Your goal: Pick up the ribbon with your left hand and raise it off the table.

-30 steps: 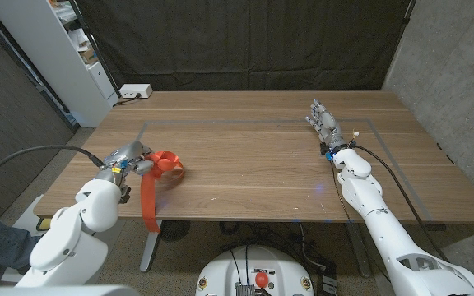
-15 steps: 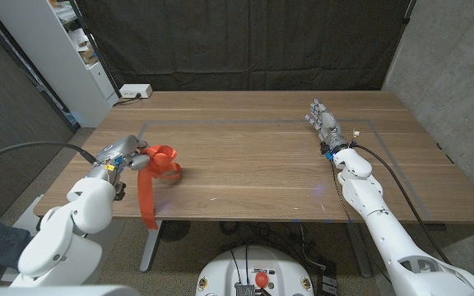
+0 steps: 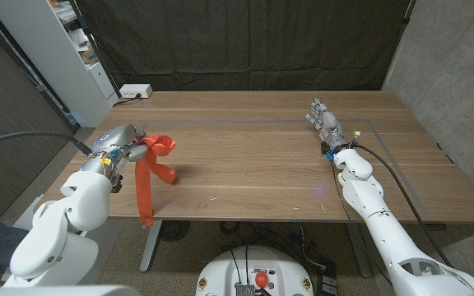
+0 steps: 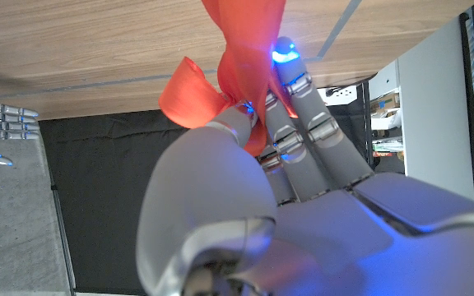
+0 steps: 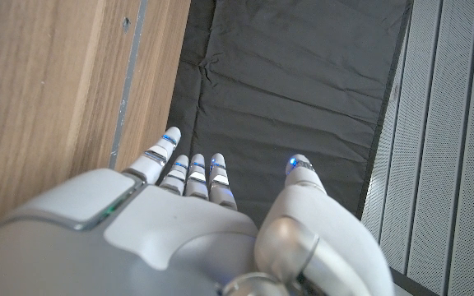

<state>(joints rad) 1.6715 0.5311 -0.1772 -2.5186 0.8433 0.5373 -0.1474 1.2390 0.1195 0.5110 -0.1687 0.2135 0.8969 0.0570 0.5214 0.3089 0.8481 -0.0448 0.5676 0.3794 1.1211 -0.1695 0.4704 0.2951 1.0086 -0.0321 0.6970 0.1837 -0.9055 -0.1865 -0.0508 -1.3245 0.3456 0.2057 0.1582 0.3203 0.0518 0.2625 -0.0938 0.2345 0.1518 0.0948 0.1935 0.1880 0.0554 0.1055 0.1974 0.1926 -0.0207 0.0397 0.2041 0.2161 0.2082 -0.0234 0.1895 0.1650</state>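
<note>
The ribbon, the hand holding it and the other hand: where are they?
ribbon (image 3: 145,185): head view, on its hanging strip.
left hand (image 3: 115,144): head view, on the hand's back.
right hand (image 3: 322,120): head view, middle of the hand.

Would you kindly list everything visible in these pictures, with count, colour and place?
ribbon: one, red-orange, pinched in the left hand above the table's left end, tail hanging down past the near edge
table: one, brown wood with a thin taped rectangle, centre of the head view
power strip: one, white, on the table's far left corner
shelf unit: one, white, behind the table on the left
curtain: one, black, behind the table
left hand: one, grey, holds the ribbon at the table's left end
right hand: one, grey, fingers apart, holds nothing, far right of the table
</note>
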